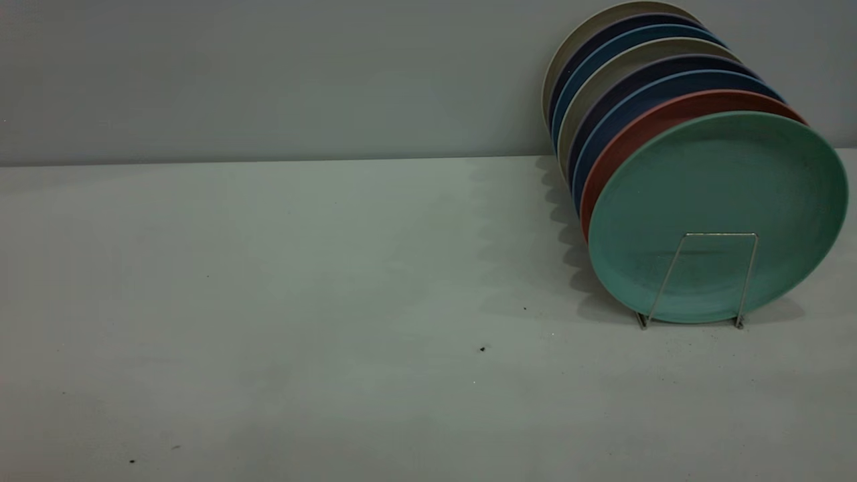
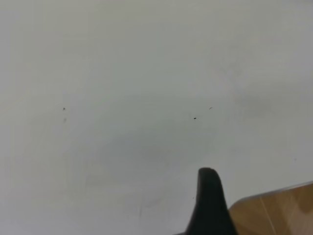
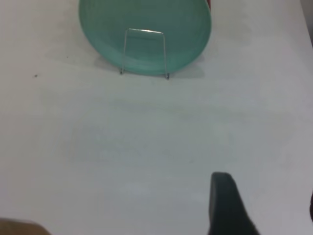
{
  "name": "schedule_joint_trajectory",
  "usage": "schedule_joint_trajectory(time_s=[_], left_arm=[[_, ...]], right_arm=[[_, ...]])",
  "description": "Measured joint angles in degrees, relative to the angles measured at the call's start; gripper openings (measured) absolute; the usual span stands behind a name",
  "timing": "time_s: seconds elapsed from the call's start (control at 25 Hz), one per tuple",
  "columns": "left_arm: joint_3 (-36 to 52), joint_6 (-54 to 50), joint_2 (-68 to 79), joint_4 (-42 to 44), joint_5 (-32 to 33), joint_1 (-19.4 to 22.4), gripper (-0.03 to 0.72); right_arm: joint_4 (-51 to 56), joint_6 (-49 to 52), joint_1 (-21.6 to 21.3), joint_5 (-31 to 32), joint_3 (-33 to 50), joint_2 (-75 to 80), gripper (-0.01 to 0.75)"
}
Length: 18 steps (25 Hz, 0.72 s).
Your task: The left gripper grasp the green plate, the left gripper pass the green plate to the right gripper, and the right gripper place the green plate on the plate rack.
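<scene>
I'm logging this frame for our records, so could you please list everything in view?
green plate: one, teal-green, upright at the front of the row, behind the front wire loop, at the table's right.
salmon-pink plate: one, directly behind the green plate.
other plates: six edges showing, blue, dark navy and beige, standing in a row behind the pink one.
plate rack: one, silver wire; only its front loop shows.
table: one, pale grey, with a few dark specks.
wall: grey, behind the table.
left claw: one black finger showing in the left wrist view, above bare table, holding nothing visible.
right claw: one black finger showing in the right wrist view, apart from the rack.
</scene>
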Motion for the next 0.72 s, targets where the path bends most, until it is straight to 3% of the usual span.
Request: schedule_joint_trajectory(time_s=[0.72], left_arm=[[0.0,0.0,0.0,0.0,0.0,-0.7,0.568]], right_arm=[[0.0,0.0,0.0,0.0,0.0,0.0,0.419]])
